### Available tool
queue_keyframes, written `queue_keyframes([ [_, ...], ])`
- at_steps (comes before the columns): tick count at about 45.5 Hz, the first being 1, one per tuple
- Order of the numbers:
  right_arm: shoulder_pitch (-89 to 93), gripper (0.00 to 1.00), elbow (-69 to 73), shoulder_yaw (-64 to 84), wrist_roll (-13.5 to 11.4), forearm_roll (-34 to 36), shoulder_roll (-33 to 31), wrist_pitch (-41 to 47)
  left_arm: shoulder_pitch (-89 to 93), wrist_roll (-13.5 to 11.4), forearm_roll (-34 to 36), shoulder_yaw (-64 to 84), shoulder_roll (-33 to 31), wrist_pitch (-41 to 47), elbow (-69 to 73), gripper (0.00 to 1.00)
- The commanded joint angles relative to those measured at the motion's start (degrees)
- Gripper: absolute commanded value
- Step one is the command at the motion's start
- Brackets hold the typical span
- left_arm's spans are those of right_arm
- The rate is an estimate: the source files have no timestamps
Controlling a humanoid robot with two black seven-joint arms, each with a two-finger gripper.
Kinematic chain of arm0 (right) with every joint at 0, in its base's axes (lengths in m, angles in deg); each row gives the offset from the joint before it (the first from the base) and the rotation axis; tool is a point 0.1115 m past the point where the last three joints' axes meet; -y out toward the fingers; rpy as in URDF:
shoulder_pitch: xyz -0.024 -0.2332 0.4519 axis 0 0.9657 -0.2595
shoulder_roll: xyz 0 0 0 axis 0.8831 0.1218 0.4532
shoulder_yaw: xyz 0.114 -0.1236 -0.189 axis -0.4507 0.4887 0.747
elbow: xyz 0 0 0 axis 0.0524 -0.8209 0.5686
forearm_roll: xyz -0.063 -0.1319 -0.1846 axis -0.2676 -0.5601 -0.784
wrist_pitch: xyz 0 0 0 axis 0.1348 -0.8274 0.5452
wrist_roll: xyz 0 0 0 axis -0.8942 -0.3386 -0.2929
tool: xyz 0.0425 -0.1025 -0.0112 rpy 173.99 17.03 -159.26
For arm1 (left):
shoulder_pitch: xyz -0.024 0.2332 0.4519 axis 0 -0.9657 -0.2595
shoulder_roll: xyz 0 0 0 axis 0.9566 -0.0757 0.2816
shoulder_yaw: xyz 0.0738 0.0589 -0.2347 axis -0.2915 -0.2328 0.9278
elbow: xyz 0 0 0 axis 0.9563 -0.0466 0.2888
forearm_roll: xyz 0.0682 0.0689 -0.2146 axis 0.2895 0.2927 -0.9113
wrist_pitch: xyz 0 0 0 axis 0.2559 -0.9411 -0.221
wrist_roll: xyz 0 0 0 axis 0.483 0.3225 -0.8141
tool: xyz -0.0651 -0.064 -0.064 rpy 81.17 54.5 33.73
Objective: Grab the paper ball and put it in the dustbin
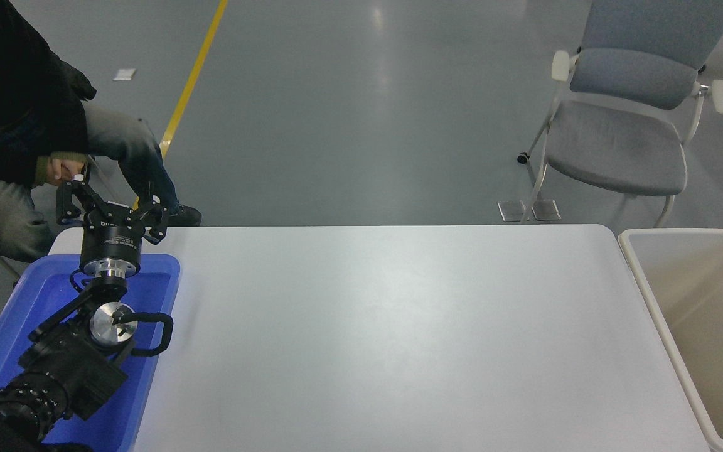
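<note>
Dustbin (644,276) cut off at right edge; left hand (112,210) seemingly open.

The white table (386,326) lies open across its middle and right — a gripper could sweep there unhindered. At the left edge the blue plastic tray (148,389) takes up the near corner, with the parked left arm (66,370) over it and the left gripper (112,213), fingers spread, above the tray's far end. The dustbin (641,282) stands just beside the table's right edge, its mouth unobstructed.
</note>
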Motion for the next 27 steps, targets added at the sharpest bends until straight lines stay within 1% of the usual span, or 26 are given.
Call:
queue_keyframes([
  [1, 10.0, 0.00, -7.3, -12.5, -3.7, 6.0, 6.9, -0.3, 0.1, 0.0, 0.0, 0.0, 0.0, 0.0, 0.0, 0.99],
  [5, 12.2, 0.00, -7.3, -13.8, -3.7, 9.0, 8.9, -0.3, 0.0, 0.0, 0.0, 0.0, 0.0, 0.0, 0.0, 0.99],
  [11, 14.8, 0.00, -7.2, -15.8, -3.6, 12.0, 10.1, 1.5, 0.0, 0.0, 0.0, 0.0, 0.0, 0.0, 0.0, 0.99],
  [15, 16.4, 0.00, -7.2, -17.1, -3.4, 12.5, 11.2, 1.8, 0.1, 0.0, 0.0, 0.0, 0.0, 0.0, 0.0, 0.99],
  [27, 20.2, 0.00, -7.3, -21.8, -3.1, 12.6, 11.0, 4.2, 0.1, 0.0, 0.0, -0.1, 0.0, 0.0, 0.0, 0.99],
])
